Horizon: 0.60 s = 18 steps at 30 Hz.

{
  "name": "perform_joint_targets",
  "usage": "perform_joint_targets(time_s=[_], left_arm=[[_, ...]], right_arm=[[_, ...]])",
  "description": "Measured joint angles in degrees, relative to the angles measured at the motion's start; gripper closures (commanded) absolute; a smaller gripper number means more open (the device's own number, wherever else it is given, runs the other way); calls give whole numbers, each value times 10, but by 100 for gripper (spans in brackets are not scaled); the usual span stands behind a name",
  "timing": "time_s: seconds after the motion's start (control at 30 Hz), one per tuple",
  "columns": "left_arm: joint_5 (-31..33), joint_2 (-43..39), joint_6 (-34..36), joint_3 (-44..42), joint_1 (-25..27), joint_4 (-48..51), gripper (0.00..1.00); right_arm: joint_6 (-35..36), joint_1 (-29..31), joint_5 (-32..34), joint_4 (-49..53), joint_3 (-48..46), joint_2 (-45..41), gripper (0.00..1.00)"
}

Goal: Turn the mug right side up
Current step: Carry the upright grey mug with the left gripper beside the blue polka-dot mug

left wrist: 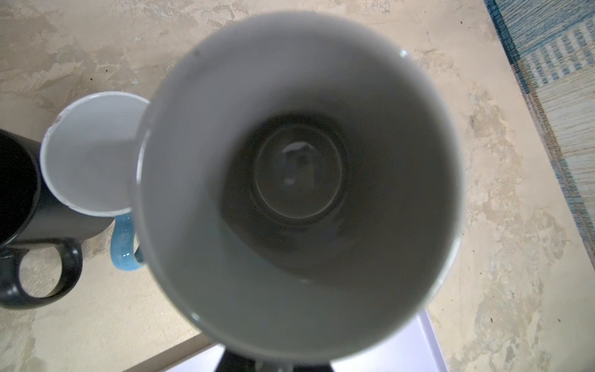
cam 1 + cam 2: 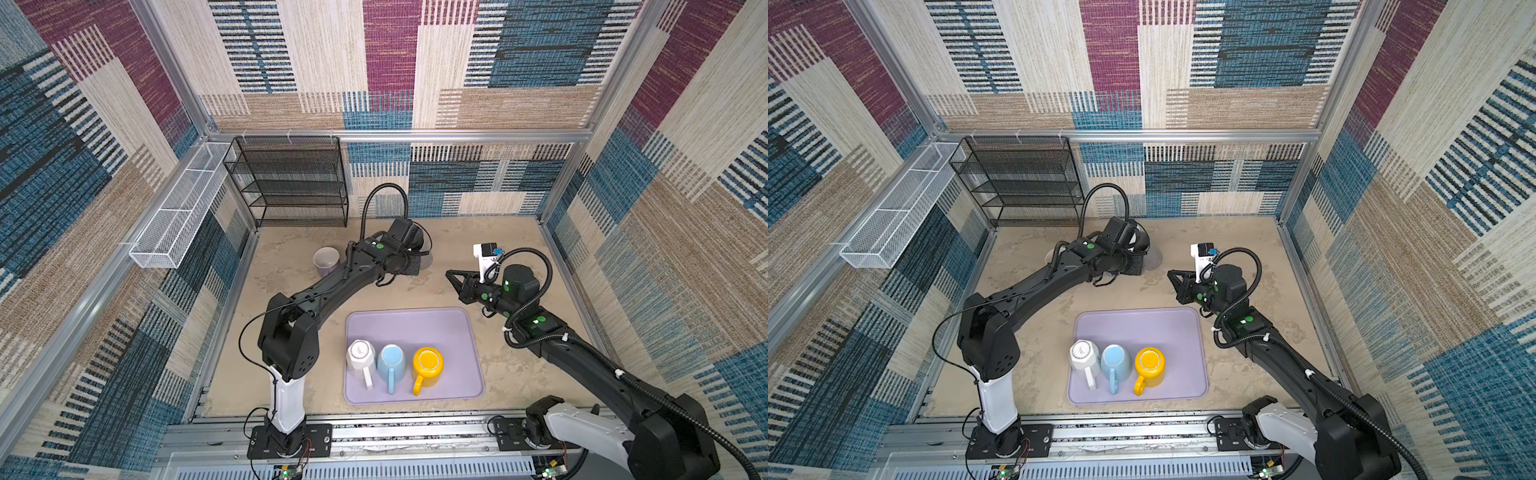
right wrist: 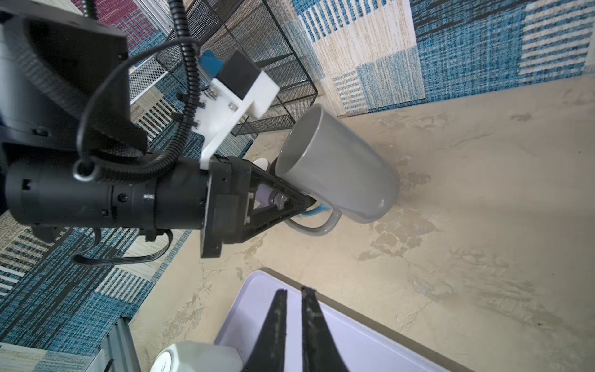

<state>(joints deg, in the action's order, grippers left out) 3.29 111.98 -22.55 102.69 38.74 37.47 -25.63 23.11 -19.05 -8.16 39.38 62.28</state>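
Observation:
My left gripper point(image 3: 305, 206) is shut on the handle of a grey mug point(image 3: 338, 170) at the back of the table. The mug is tilted, with its mouth raised and its base low over the table. In the left wrist view I look straight into the grey mug point(image 1: 299, 180), which is empty. In both top views my left wrist hides most of it; only a grey edge point(image 2: 427, 259) shows. My right gripper point(image 2: 449, 274) point(image 3: 291, 291) is shut and empty, above the far right corner of the lavender tray point(image 2: 415, 324).
Three mugs stand mouth-down on the tray's near side: white point(image 2: 360, 357), light blue point(image 2: 391, 361) and yellow point(image 2: 428, 365). A pale mug with a white inside point(image 2: 326, 259) and a black mug point(image 1: 16, 193) stand upright beside the grey one. A black wire rack point(image 2: 291, 183) is at the back left.

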Motion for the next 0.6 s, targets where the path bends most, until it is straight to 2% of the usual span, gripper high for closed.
perform_joint_targets(time_s=[0.6], left_arm=[[60, 138, 24, 173, 0, 116, 100]], right_arm=[[7, 0, 8, 24, 0, -6, 86]])
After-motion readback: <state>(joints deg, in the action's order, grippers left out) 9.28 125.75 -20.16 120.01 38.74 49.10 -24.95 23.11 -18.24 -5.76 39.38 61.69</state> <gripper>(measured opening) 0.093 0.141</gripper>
